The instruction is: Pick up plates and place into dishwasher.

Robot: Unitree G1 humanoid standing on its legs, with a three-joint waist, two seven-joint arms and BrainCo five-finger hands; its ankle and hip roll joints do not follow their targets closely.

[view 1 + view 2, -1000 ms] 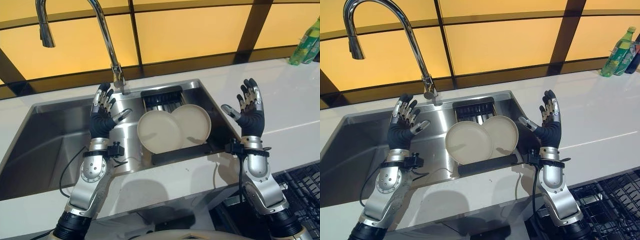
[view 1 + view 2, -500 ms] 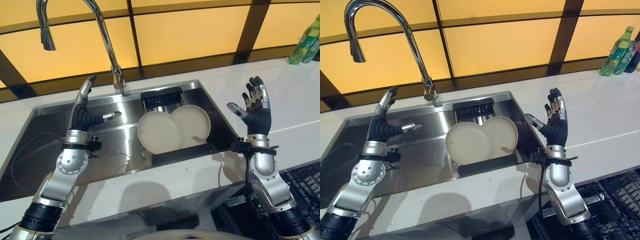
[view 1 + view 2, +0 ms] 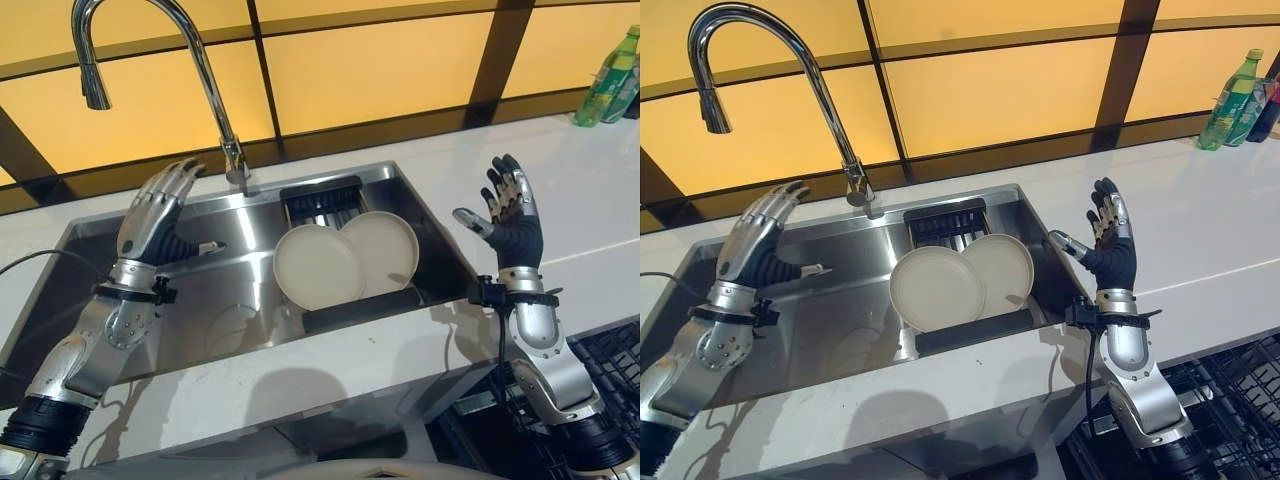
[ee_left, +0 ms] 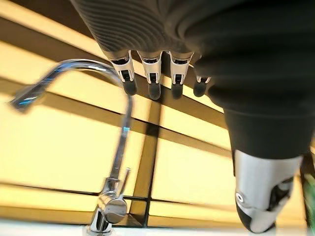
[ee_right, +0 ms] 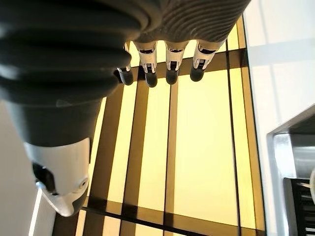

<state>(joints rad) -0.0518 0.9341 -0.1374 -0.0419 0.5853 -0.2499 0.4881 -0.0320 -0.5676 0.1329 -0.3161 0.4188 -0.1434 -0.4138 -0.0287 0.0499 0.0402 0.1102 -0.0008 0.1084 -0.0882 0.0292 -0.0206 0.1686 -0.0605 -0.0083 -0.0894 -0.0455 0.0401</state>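
While both hands hover empty, nothing grasped yet. Two round cream plates, front plate (image 3: 318, 266) overlapping rear plate (image 3: 385, 247), leaning upright against small black dish rack (image 3: 325, 194) inside stainless steel sink (image 3: 100, 270), just right of chrome gooseneck faucet (image 3: 205, 70). Left hand (image 3: 153, 220) raised over sink's left half, fingers relaxed and close together, holding nothing, well apart from plates. Right hand (image 3: 508, 220) raised upright above white countertop (image 3: 590, 190) just right of sink rim, palm facing inward, fingers splayed wide, holding nothing. Black wire dishwasher rack (image 3: 610, 370) at lower right, below counter edge. Green plastic bottle (image 3: 608, 88) standing at far right of counter, clear of work.

Step in hand, judged: reach for a plate. Best taken with left hand, already over the sink. Should come down over the plate's top rim, thumb on one face, fingers on other, pinch firm on rim. Rear plate nearer right hand, but front plate overlaps it; likely cleaner to lift front plate first, straight up, to avoid dragging its neighbour or knocking rack. Smooth glazed surface probably slippery, maybe wet: squeeze before lifting, keep plate vertical for slotting into rack.
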